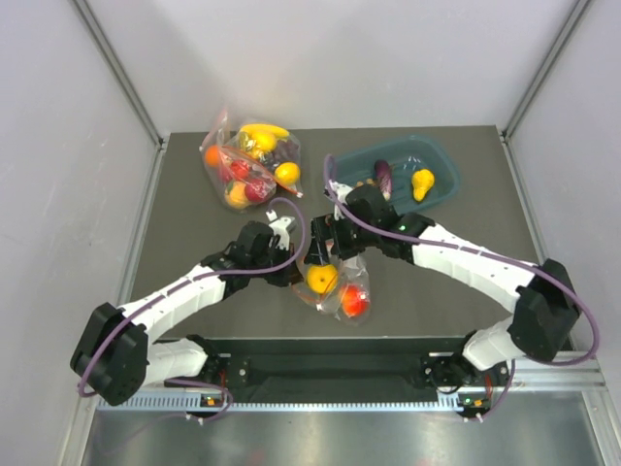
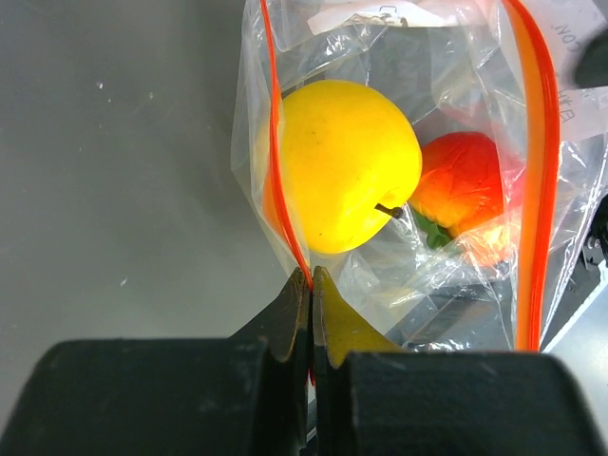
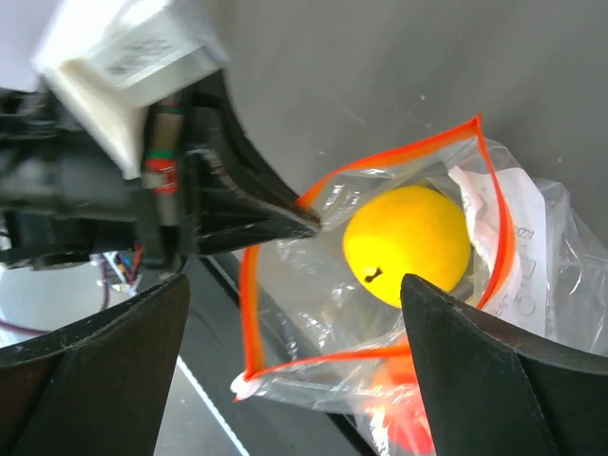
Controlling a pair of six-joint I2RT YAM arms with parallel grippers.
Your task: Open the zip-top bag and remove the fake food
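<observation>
Two pieces of fake food lie inside the bag [image 1: 338,291]: a yellow fruit [image 1: 321,279] and a tomato [image 1: 355,303]. The bag rests on the table [image 1: 194,223], central and near the front edge. In the right wrist view its mouth stands open, the red-orange zip strip forming a loop. The yellow fruit sits just inside this loop and the tomato deeper in, touching it.

Left gripper [image 2: 311,280]: fingers pressed together on the bag's rim, clamping the plastic at one run of the zip strip. The left arm reaches from its base diagonally toward the centre, forearm low, wrist pointing at the bag's left side.

Right gripper [image 3: 294,282]: fingers spread wide apart above the open mouth, one to each side of it. Contact with the plastic cannot be confirmed. The right arm runs from its elbow at the far right back across the table, wrist bent down over the bag's far edge.

A tray [image 1: 408,153] at the far right holds an eggplant [image 1: 383,175] and a pear [image 1: 422,183]. A second bag [image 1: 247,165] of fruit lies at the far left, well apart.
</observation>
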